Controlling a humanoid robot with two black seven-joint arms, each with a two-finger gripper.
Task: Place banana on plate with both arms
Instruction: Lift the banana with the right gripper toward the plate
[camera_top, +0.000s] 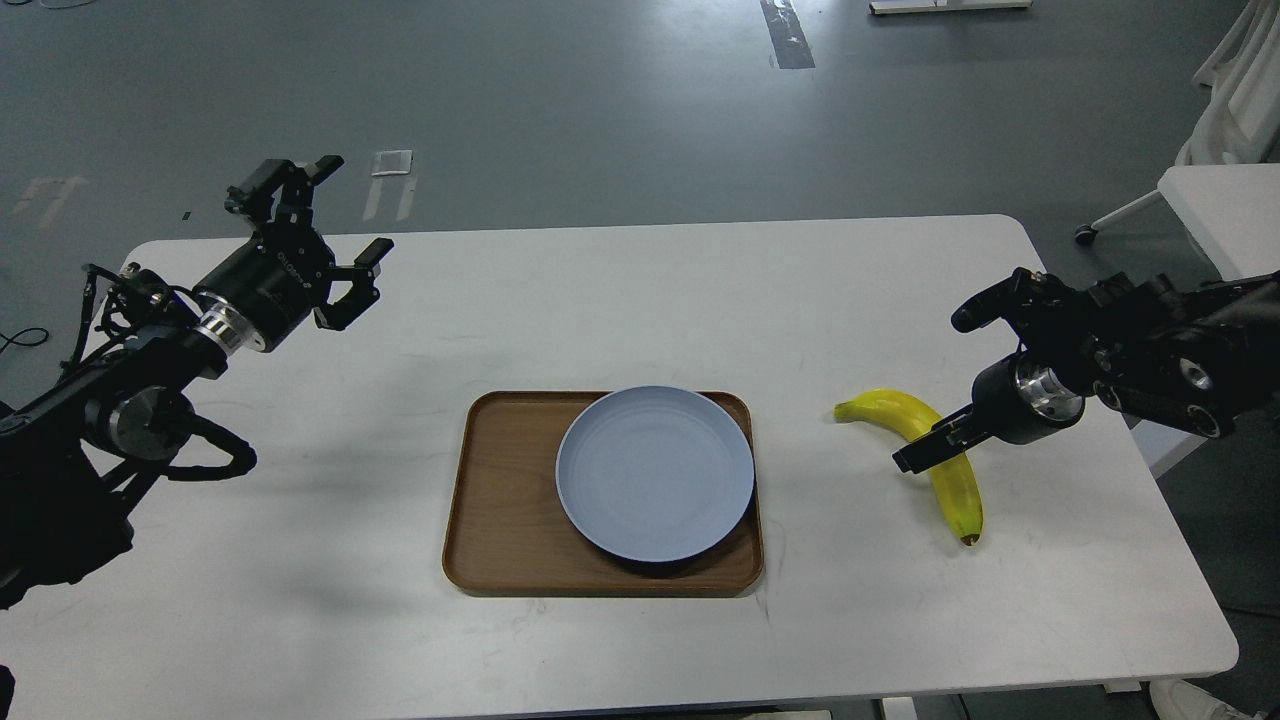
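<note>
Left gripper (345, 215) raised over the white table's (300, 600) far-left corner, fingers spread wide, pale blue-grey plate (654, 472) on the wooden tray (500, 500) mid-table, yellow banana (925, 445) flat on the table right of the tray, right gripper (925, 447) down across its middle, finger state impossible to tell.

single head view, high and tilted down over the table.

camera sits at the robot's own head, facing forward and down; white table (620, 300) fills most of the frame, near edge visible near the bottom, far edge and grey floor (600, 100) visible above. left arm (150, 370) enters from the left edge, right arm (1170, 360) from the right edge. medium range, whole tray (500, 500) seen at centre. only one view given, so no overlap between views.
</note>
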